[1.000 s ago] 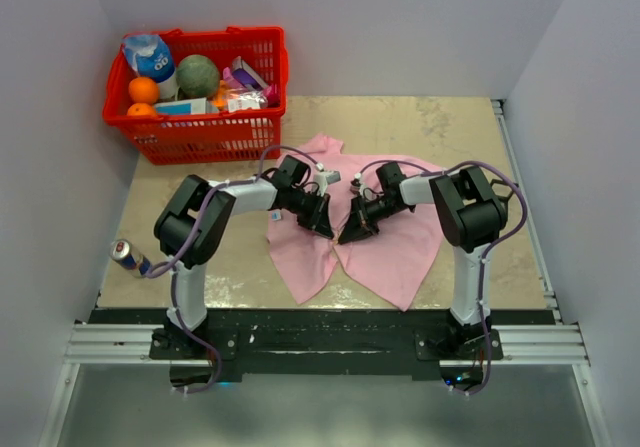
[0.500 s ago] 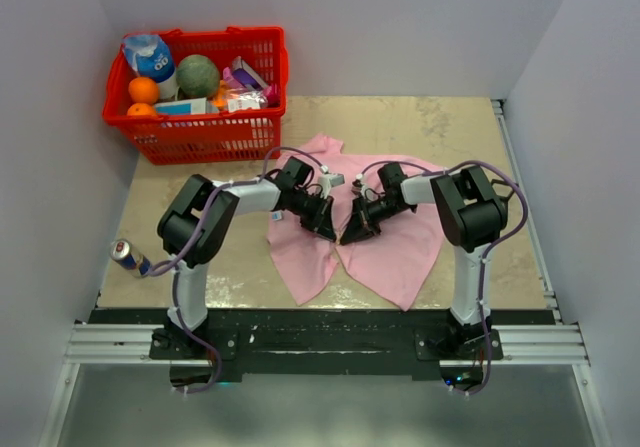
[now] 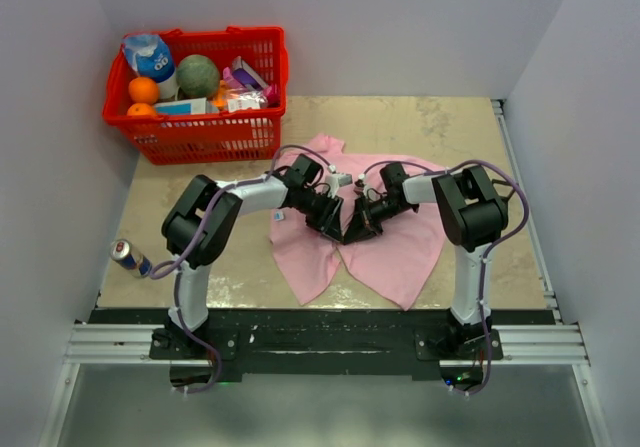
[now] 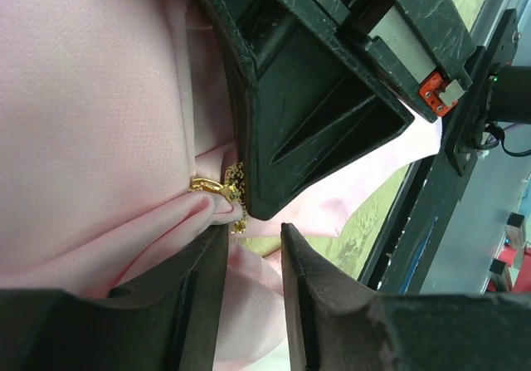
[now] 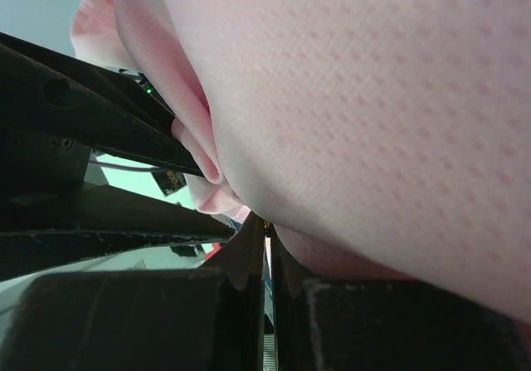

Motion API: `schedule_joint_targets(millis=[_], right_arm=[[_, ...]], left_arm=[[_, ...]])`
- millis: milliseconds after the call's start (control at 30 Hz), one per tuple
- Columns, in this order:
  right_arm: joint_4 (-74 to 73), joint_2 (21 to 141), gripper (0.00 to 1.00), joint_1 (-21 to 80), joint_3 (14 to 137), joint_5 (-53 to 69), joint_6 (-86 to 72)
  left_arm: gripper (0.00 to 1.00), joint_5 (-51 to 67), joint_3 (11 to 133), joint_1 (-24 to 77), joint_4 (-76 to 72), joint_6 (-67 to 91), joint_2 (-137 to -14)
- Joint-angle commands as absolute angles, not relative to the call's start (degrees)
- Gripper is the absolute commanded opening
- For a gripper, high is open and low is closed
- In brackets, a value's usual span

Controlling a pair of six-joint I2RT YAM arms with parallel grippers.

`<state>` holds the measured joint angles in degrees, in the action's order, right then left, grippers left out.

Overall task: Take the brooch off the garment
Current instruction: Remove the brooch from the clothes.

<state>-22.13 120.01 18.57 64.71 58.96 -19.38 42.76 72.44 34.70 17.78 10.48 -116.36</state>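
The left wrist view shows the brooch (image 4: 219,188), which sits on a bunched fold of the garment (image 4: 91,97). The closed tip of the right hand (image 4: 256,205) touches it, fingers pressed together; whether they pinch it cannot be told. The left hand (image 4: 253,230) sits just beside it, fingers slightly spread. The right wrist view shows pink cloth, the left hand's fingers and a glint of gold at the right fingertips. From above, both hands meet on the shirt near the middle of the surface (image 3: 450,127), the pin too small to see. Print on the goods in the red basket (image 3: 200,145) at the far left corner, and on the can (image 3: 130,257) at the left edge, is unreadable. The brooch is gold, with a tiny beaded cluster.
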Motion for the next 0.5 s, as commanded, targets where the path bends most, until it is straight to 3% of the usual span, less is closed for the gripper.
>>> schedule_joint_targets(millis=[0, 167, 467], right_arm=[[-22.5, 121.9, 0.00, 19.2, 65.4, 57.3, -19.2], [-22.9, 122.0, 0.00, 19.2, 65.6, 57.0, -18.7], [-23.3, 122.2, 0.00, 19.2, 65.6, 56.7, -18.5]], left_arm=[[0.35, 34.6, 72.9, 35.0, 16.7, 9.3, -117.9], [0.06, 30.6, 72.9, 34.2, 17.7, 9.3, -118.2], [0.01, 32.6, 70.2, 34.0, 14.4, 9.0, -107.4]])
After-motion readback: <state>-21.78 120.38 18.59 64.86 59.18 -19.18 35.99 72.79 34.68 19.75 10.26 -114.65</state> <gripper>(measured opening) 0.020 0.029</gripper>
